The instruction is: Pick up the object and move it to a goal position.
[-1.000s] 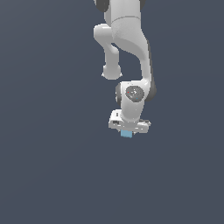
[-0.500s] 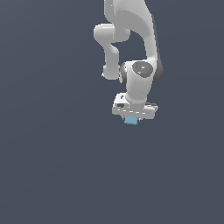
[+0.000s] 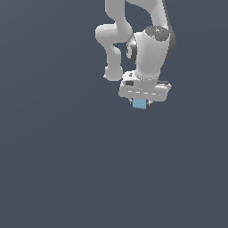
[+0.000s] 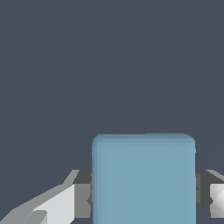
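Observation:
The small light-blue cube hangs just under the white gripper in the exterior view, held up in the air under the bent white arm. In the wrist view the cube fills the space between the two grey fingertip pads, which press on its two sides. The gripper is shut on the cube. The fingers themselves are mostly hidden behind the hand in the exterior view.
A plain dark grey-blue surface fills the background in both views. No other object, container or goal marker shows in either view.
The arm has moved up and toward the exterior view's right, carrying the cube with it. The grip has stayed shut.

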`<state>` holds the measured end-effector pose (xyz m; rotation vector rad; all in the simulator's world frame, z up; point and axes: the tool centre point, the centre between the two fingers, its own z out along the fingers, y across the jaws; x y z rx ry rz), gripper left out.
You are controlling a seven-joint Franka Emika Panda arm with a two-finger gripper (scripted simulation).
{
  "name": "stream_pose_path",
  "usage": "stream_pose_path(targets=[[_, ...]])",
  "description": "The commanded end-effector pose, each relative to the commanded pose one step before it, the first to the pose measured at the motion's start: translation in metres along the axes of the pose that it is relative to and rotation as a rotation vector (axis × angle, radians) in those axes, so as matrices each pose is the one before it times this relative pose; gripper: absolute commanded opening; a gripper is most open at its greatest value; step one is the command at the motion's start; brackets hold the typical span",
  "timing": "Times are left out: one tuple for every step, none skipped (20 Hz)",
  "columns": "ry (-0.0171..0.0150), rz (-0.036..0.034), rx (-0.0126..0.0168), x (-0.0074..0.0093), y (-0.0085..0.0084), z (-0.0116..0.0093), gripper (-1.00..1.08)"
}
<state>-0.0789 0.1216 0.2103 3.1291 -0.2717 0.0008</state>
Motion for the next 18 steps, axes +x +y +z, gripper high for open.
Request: stream_pose_path(targets=[[-0.00039,0.00020,-0.00049,-0.01073,-0.00324,-0.02156,-1.00],[0.00000,0.00000,0.00000,-0.00363,-0.00131,-0.00787,-1.00],[0.00000,0.00000,0.00000,-0.00343,-0.00127,-0.00751,-1.00],[0.00000,0.00000,0.00000,-0.00323,-0.00123,-0.00714,-1.00],[0.00000,0.00000,0.00000,-0.00302,-0.00118,-0.00676,-1.00],[0.00000,0.00000,0.00000,-0.00281,-0.00112,-0.00634,-1.00],[0.00000,0.00000,0.00000,-0.00260,-0.00106,-0.00591,-1.00],[0.00000,0.00000,0.00000,-0.00237,-0.00100,-0.00546,-1.00],[0.00000,0.00000,0.00000,-0.00213,-0.00094,-0.00499,-1.00],[0.00000,0.00000,0.00000,-0.00189,-0.00087,-0.00451,-1.00],[0.00000,0.00000,0.00000,-0.00164,-0.00080,-0.00400,-1.00],[0.00005,-0.00021,0.00044,-0.00145,-0.00070,-0.00359,-1.00],[0.00000,0.00000,0.00000,-0.00113,-0.00064,-0.00292,-1.00],[0.00000,0.00000,0.00000,-0.00089,-0.00054,-0.00237,-1.00],[0.00000,0.00000,0.00000,-0.00066,-0.00043,-0.00183,-1.00],[0.00000,0.00000,0.00000,-0.00046,-0.00032,-0.00130,-1.00],[-0.00016,0.00001,0.00046,-0.00021,-0.00005,-0.00080,-1.00],[0.00000,0.00000,0.00000,-0.00009,-0.00006,-0.00025,-1.00]])
